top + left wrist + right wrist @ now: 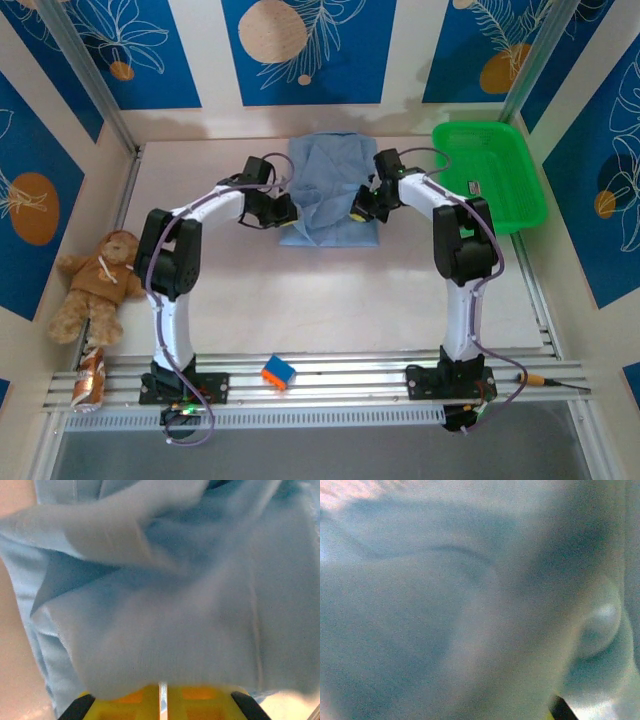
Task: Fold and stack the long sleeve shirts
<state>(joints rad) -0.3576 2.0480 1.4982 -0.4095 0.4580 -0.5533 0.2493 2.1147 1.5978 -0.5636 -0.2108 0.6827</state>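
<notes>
Two arms meet over a light blue long sleeve shirt point(330, 190) lying rumpled at the far middle of the desk point(330, 300), near the green basket point(490, 175). Left fingers point(135, 706) pinch a fold at the shirt's left edge. Right fingers point(362, 208) are closed at its right edge, with cloth crowding their camera; whether they grip fabric cannot be told.
</notes>
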